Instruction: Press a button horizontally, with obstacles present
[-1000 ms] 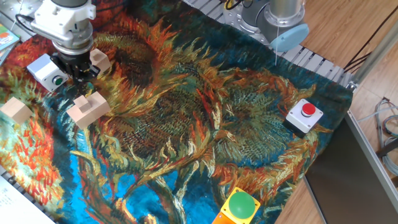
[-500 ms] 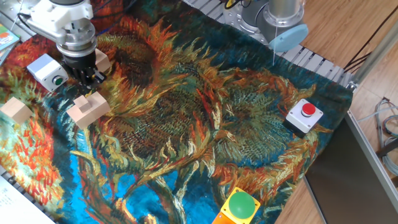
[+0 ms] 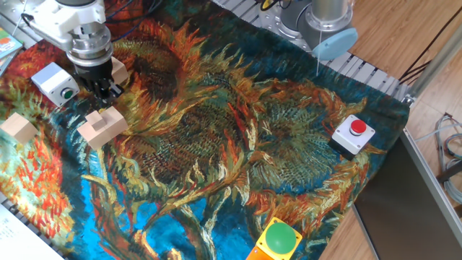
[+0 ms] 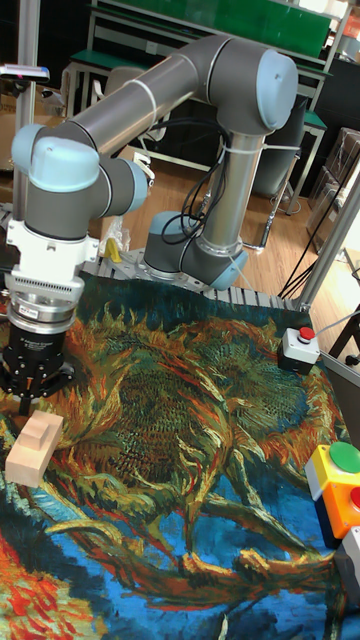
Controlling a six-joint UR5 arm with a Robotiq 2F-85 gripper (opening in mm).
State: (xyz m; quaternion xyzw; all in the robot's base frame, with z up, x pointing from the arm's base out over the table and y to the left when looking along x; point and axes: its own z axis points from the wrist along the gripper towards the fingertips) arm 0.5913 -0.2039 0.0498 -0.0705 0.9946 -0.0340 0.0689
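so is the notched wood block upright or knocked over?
Upright: the notched block sits flat on the cloth, notch facing up, just below the gripper.

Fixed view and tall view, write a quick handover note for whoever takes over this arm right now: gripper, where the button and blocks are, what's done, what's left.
Gripper: low over the cloth, just right of the green button box; fingers nearly closed.
Obstacles: notched block just in front of the gripper, one cube right behind it, another cube near the cloth's left edge.
Red button box and yellow box are far right, not involved.
Done: approach between the blocks.
Left: no contact with the green button visible; likely a sideways press toward it, then retreat.
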